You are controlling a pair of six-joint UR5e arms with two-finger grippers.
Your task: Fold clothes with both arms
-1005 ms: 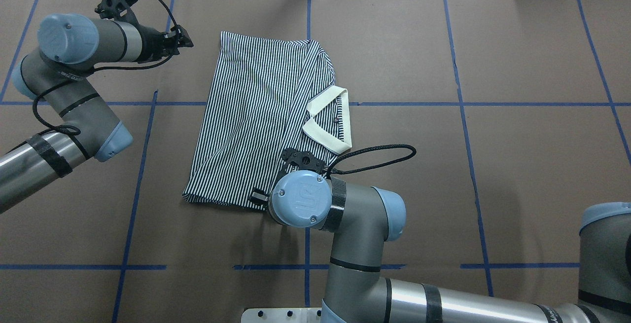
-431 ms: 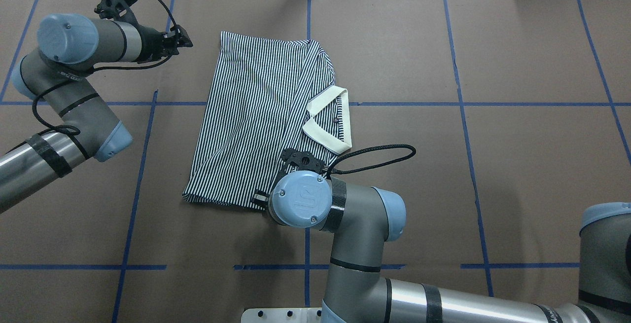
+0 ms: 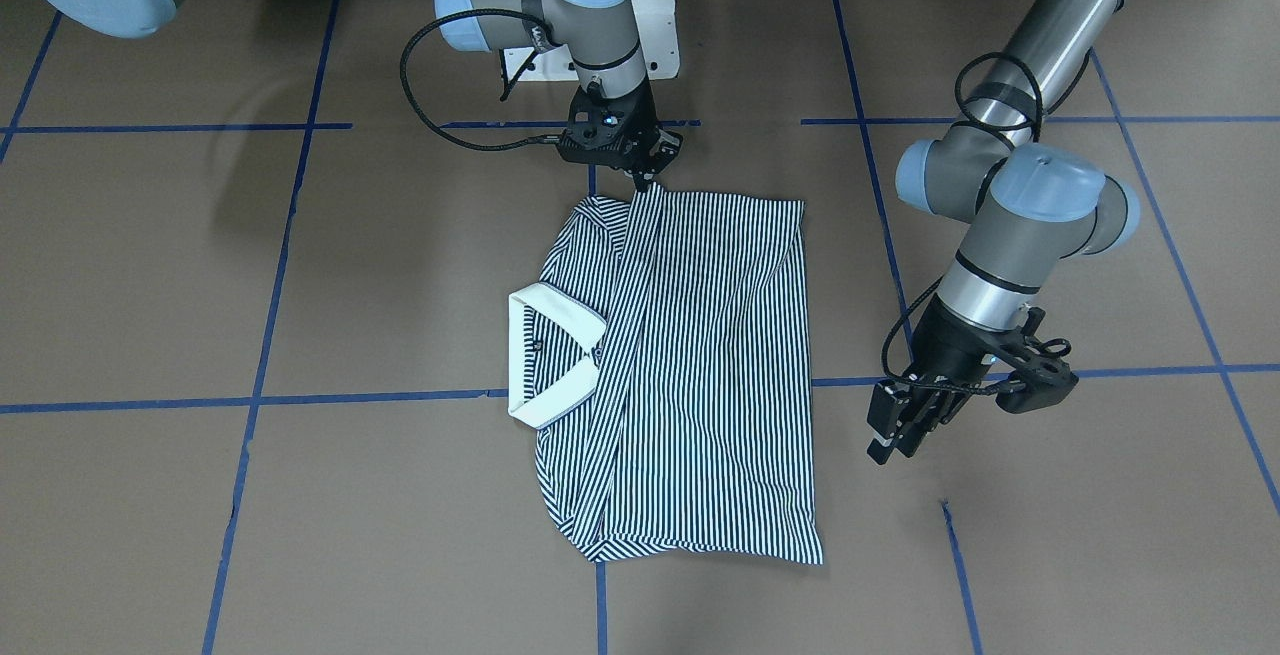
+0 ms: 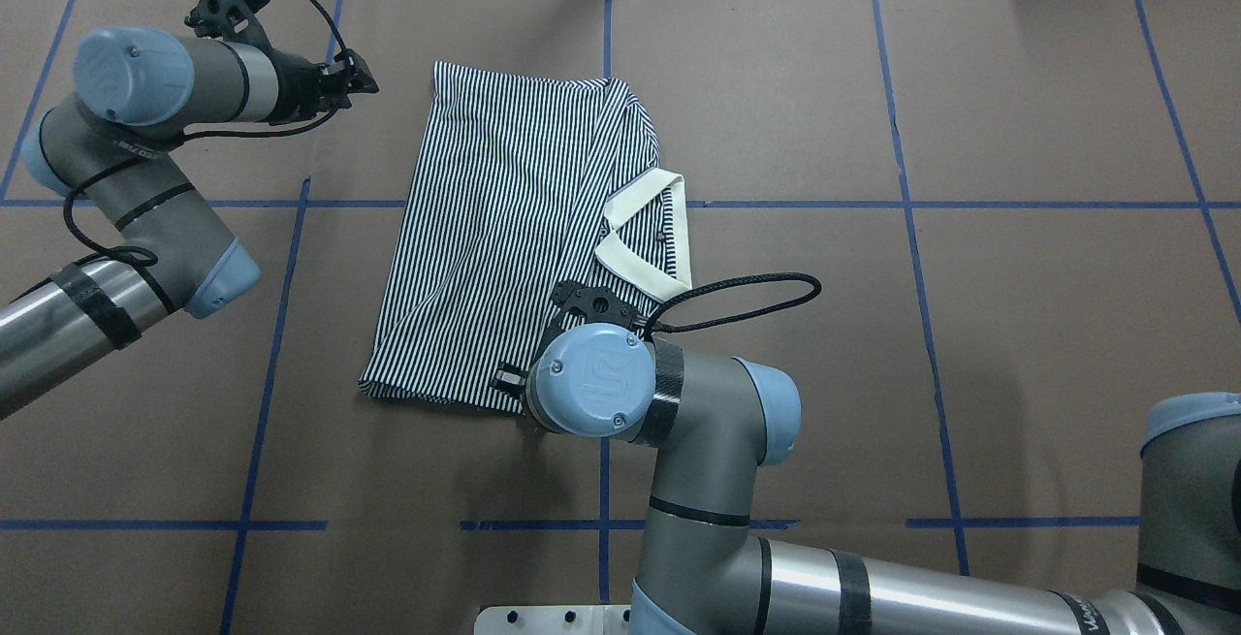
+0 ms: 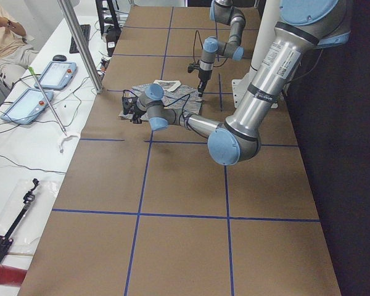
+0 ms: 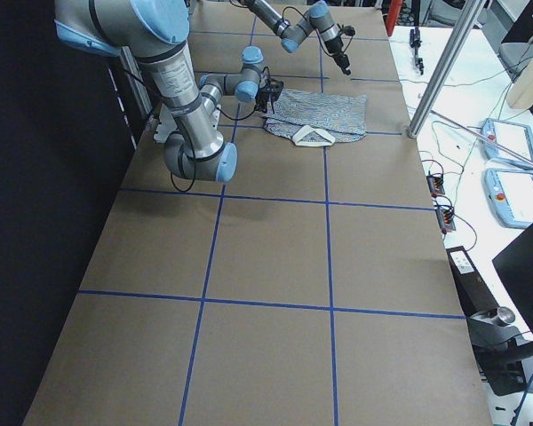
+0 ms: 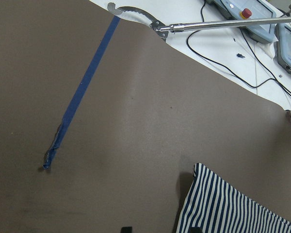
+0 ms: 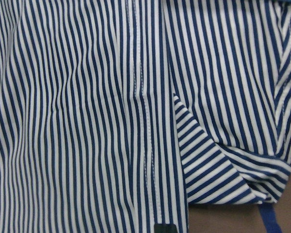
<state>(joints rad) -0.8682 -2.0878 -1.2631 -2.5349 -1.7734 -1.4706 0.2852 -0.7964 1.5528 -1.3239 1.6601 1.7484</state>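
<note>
**A:** so the left gripper [image 4: 363, 82] hangs released and empty, just off the striped polo shirt [image 4: 504, 218] lying half-folded mid table [image 4: 970, 325]. What's the risk?

**B:** the right gripper [image 3: 648, 168] looks clenched on its robot-side edge. Thin pinch imo. Pull fast and it slips, or drags the whole shirt crooked.

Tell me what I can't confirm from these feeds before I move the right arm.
- Right end effector grip on the polo shirt: in the overhead view its own wrist joint covers it. The right wrist view cuts it off at the bottom edge. In the front-facing view the fingers show closed on the shirt's edge, but not how firmly they hold it.
- Shirt's lower layers: covered by the top fold in every view.
- Exterior left view: the left arm blocks part of the shirt, and the rest is too small.
</note>
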